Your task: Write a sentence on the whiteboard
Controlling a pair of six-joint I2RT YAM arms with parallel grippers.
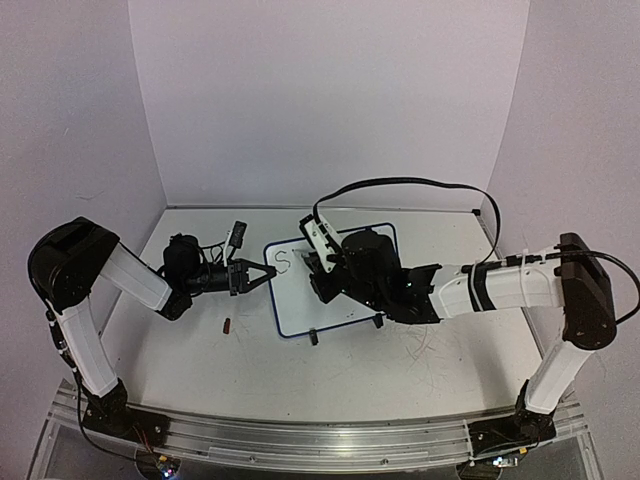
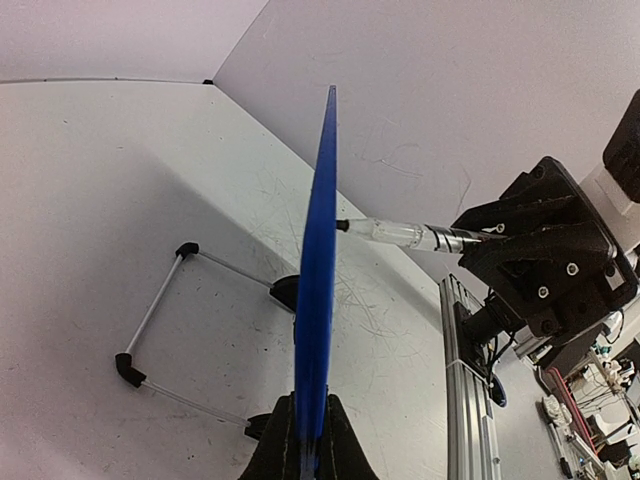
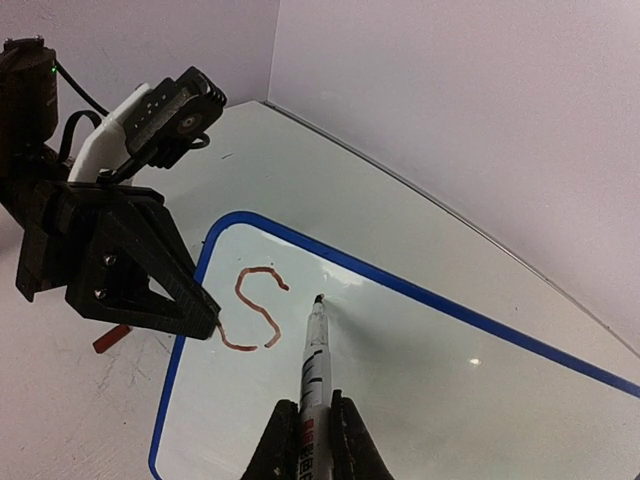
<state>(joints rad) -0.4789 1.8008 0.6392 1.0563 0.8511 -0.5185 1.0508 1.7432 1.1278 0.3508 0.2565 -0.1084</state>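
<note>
Whiteboard point(image 3: 430, 380): blue rim, one reddish S point(image 3: 255, 306) | left end effector point(image 2: 305, 445) pinches its edge | right end effector point(image 3: 315, 440) pinches marker point(image 3: 314, 350)

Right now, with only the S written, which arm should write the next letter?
Right: the right pincer grips the marker, tip on the whiteboard just past the S; the left pincer is clamped on the board's rim.

Sm red obj point(image 1: 227, 324), scuffed white tbl point(image 1: 420, 365)
</note>
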